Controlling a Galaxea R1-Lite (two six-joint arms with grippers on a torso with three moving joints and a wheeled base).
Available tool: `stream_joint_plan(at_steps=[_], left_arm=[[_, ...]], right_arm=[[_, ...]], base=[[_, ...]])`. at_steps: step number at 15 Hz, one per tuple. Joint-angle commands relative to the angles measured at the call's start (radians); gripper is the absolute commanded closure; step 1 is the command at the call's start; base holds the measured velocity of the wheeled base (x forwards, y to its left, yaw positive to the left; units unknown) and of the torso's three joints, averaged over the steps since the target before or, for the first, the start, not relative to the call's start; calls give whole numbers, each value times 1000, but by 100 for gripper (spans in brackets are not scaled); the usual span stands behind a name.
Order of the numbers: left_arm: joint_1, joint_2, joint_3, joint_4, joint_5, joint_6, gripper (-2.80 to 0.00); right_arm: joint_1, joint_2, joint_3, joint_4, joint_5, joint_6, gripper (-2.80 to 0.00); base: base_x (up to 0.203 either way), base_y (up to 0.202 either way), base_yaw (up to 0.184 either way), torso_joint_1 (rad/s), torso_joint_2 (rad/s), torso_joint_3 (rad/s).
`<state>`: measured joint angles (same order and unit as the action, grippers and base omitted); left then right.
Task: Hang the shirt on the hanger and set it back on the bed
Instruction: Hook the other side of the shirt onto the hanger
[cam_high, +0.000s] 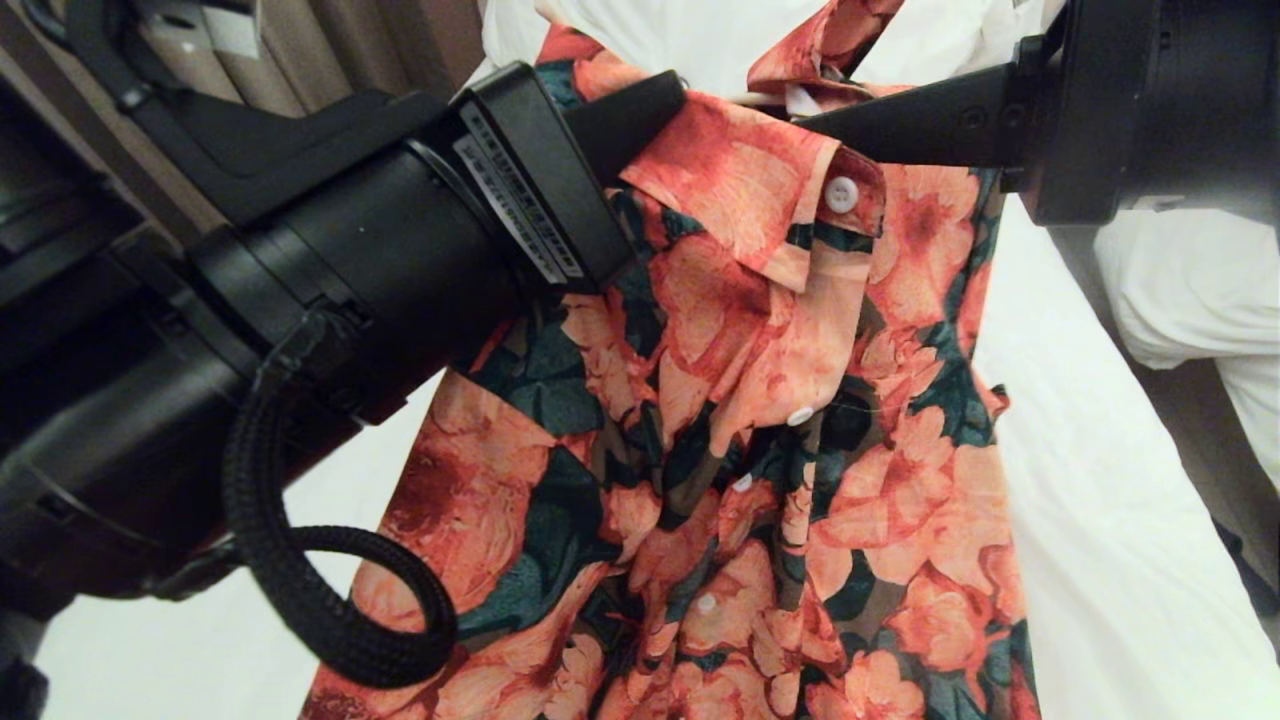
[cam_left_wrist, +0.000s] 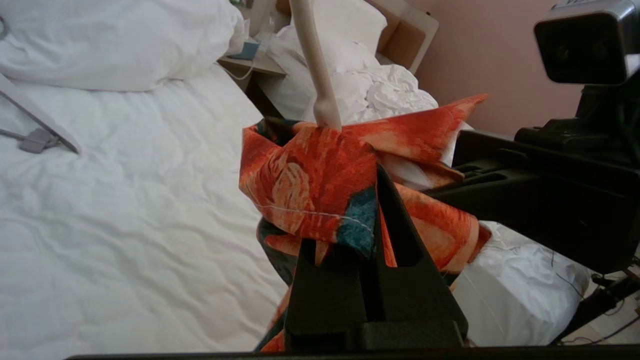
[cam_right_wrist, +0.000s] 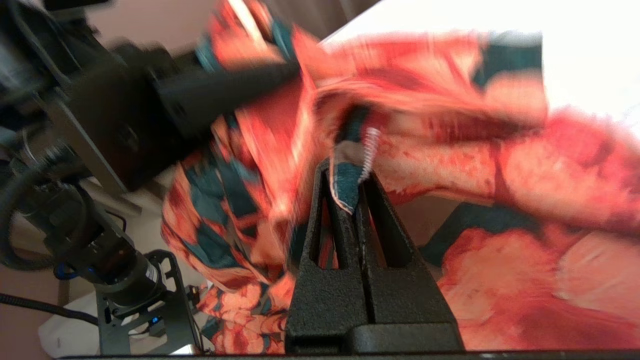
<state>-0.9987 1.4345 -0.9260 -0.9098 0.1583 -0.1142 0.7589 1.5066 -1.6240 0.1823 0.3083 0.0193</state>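
Observation:
The flowered shirt hangs in the air over the bed, with its collar up and its button front facing me. My left gripper comes in from the left and is shut on a fold of the shirt at the collar. The hanger's cream hook rises out of the neck just above the left gripper; its frame is hidden inside the cloth. From the right, my right gripper reaches the collar. A hemmed edge of the shirt is pinched between the tips of the right gripper.
A thicker white hanger with a grey bar lies on the sheet near the large pillow. A second bed with a rumpled duvet stands across a narrow gap. Curtains hang at the far left.

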Motion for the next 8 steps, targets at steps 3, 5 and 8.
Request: stream_joint_plan(at_steps=[3, 5, 8], left_arm=[[0, 3, -1, -44, 1, -2, 0], [0, 3, -1, -44, 1, -4, 0], [2, 2, -2, -46, 1, -4, 0]], right_arm=[[-1, 3, 0, -4, 0, 1, -280], [-1, -1, 0, 0, -5, 2, -280], [-6, -6, -11, 20, -64, 29, -280]], base=[[0, 0, 0, 0, 0, 0], [0, 0, 0, 0, 0, 0], [0, 0, 0, 0, 0, 0]])
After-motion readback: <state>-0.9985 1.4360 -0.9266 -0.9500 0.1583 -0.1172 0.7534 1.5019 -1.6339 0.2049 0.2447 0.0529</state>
